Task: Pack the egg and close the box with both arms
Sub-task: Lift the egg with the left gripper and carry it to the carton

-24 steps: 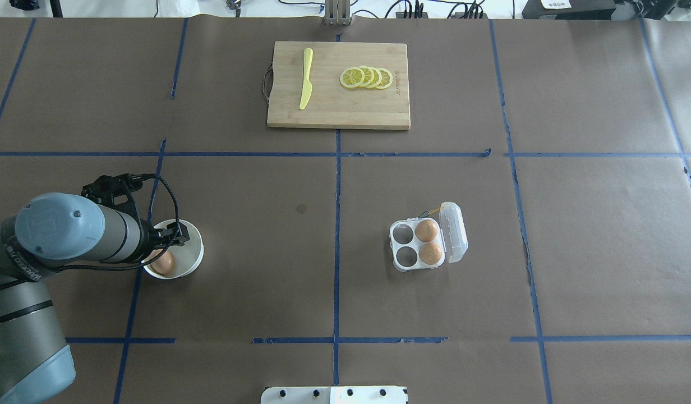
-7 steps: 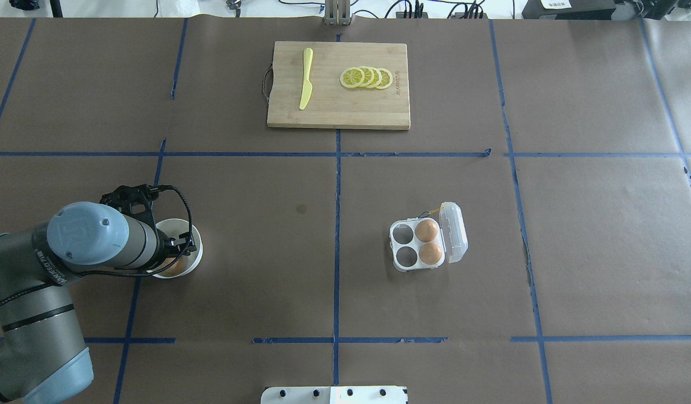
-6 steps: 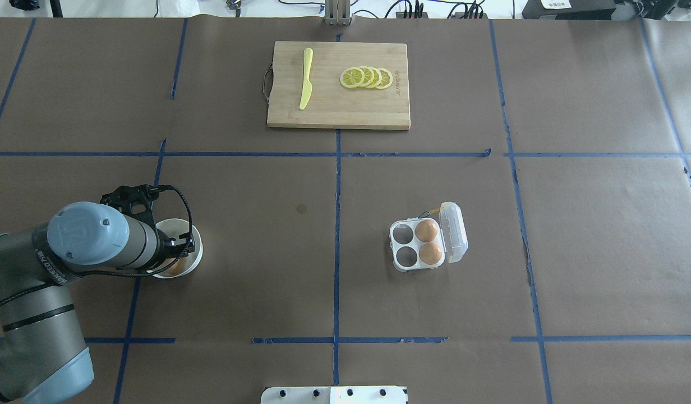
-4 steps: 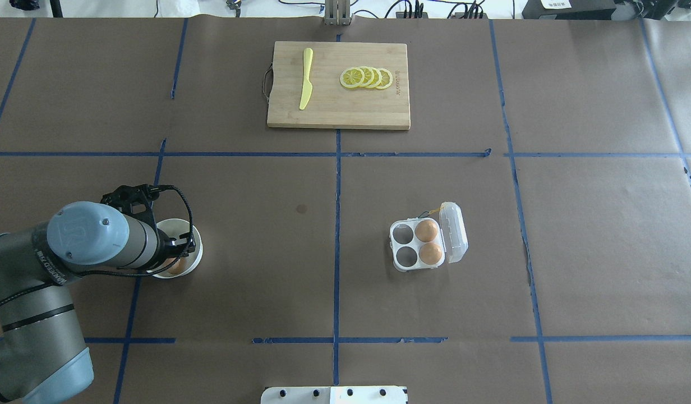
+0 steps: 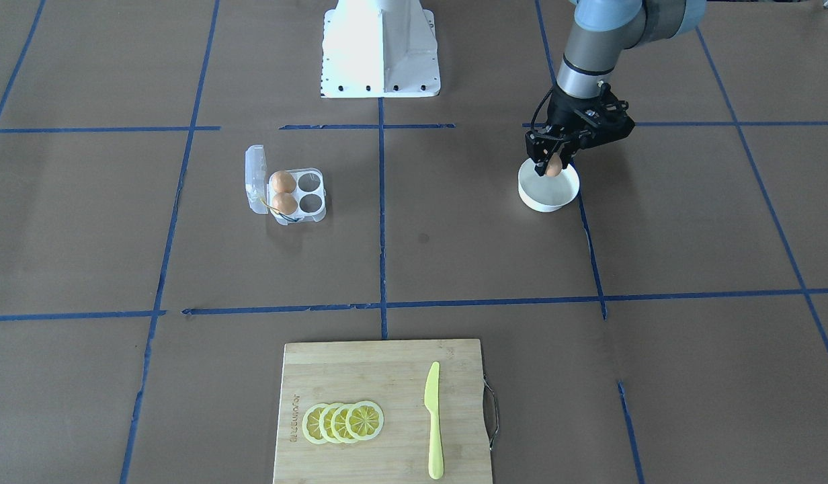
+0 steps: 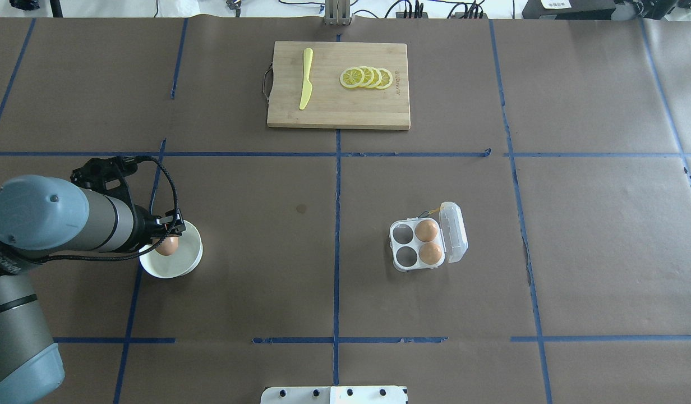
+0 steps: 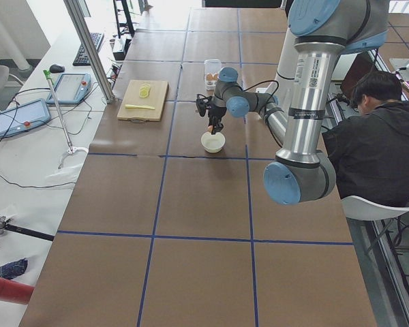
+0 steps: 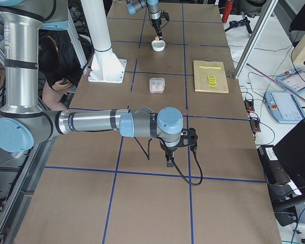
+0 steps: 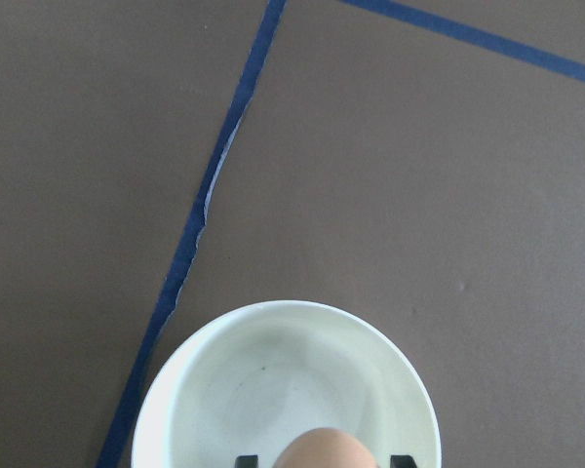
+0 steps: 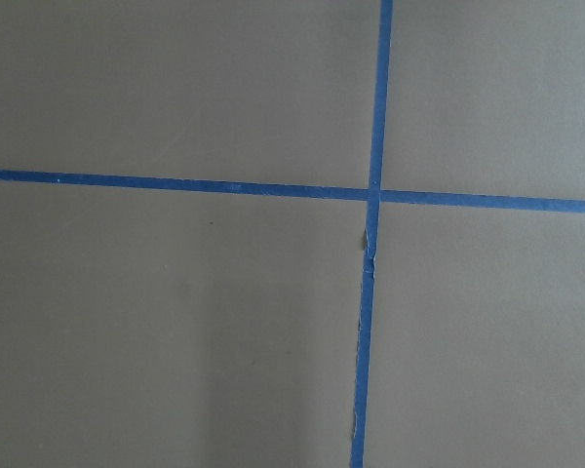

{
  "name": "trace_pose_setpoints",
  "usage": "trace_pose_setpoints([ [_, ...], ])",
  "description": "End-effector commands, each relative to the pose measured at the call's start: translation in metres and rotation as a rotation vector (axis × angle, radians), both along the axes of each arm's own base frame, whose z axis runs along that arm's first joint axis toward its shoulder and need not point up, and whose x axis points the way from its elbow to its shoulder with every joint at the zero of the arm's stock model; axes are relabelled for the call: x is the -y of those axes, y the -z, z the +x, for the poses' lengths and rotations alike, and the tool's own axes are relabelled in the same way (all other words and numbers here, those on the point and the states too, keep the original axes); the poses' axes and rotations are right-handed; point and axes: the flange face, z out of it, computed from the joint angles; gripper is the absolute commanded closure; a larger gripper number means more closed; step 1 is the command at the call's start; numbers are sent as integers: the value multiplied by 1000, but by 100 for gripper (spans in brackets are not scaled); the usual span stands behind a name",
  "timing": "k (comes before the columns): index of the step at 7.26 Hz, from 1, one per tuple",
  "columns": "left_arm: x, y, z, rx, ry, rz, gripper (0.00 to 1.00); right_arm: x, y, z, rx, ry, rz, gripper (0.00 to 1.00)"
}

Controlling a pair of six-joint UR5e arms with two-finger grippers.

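Front view: the left gripper [image 5: 553, 163] hangs over the far rim of a round white bowl [image 5: 548, 202]. Its black fingers are clamped on the egg [image 5: 554, 169], a smooth tan-brown oval. The box [image 5: 294, 196], thin clear plastic w/ 4 round cells, sits well apart from the bowl. Its hinged lid [image 5: 255, 179] is swung open beside the cells. Two more eggs [image 5: 282, 182] sit in the 2 cells next to the lid. At the near edge is a pale bamboo cutting board [image 5: 387, 376] w/ fanned lemon slices [image 5: 343, 421] and a slim yellow knife [image 5: 433, 420].

Overhead: the egg sits over the bowl's edge nearest the silver-grey left arm [image 6: 98, 224], which has a pale blue cap. The table [image 6: 575, 252] is covered in matte brown paper w/ a blue tape grid.

Left side view: the egg hangs clear above the bowl, not touching it.

Right side view: the right arm [image 8: 91, 122] stretches low over the table, and the right gripper [image 8: 170, 160] points down near a tape line. Can't tell if its fingers are apart or together.

Left wrist cam: the egg's rounded top shows at bottom ctr between two black fingertips [image 9: 246, 460], w/ the glossy bowl interior below.

Right wrist cam: just paper and a tape cross.
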Motion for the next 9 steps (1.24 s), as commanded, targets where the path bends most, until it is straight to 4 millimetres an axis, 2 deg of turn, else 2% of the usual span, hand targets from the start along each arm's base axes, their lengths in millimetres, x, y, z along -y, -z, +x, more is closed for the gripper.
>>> trace_pose_setpoints([
  [1, 14, 62, 1, -89, 64, 49, 100, 0, 2, -1, 20, 2, 3, 0],
  [2, 41, 98, 54, -115, 172, 58, 100, 0, 3, -1, 20, 2, 5, 0],
  [3, 29, 127, 111, -141, 169, 101, 100, 0, 3, -1, 20, 0, 7, 0],
  [4, 18, 138, 133, -226, 226, 164, 100, 0, 3, 0, 18, 1, 8, 0],
  [5, 11, 141, 147, -282, 281, 250, 100, -1, 3, 0, 16, 1, 8, 0],
  [6, -6, 146, 180, -355, 254, 287, 100, 0, 5, 0, 16, 1, 12, 0],
  [7, -14, 156, 202, -405, 215, 377, 100, 0, 5, -1, 16, 3, 12, 0],
  [8, -26, 176, 236, -426, 137, 496, 100, 1, 6, -1, 18, 2, 13, 0],
  [9, -29, 176, 255, -419, 104, 547, 100, 2, 8, -1, 18, 2, 16, 0],
])
